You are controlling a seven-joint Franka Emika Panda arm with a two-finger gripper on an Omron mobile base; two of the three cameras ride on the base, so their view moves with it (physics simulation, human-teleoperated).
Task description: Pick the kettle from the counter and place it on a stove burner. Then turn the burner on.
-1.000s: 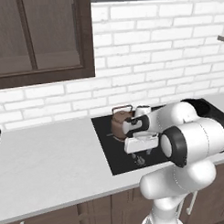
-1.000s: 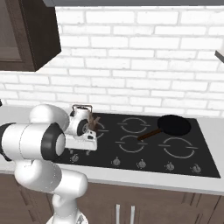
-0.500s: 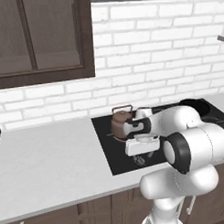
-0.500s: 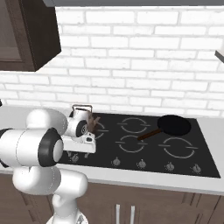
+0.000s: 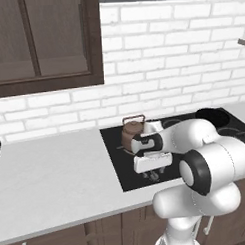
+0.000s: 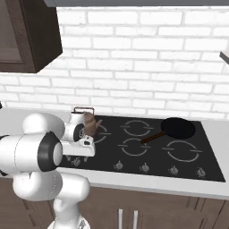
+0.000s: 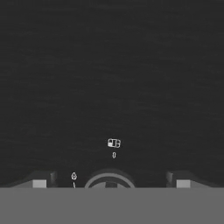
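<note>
Spread wide, the gripper points down at the front edge of the black glass cooktop, its two dark fingertips flanking a round knob directly below, with small white control markings printed just ahead. Just behind the gripper, the copper-brown kettle sits on the rear left stove burner, free of the fingers. From the left, the pale counter stretches away beside the hand under a dark wood cabinet and white brick wall. From the right, a black frying pan rests well off to the gripper's far side, and a row of front knobs lines the cooktop.
</note>
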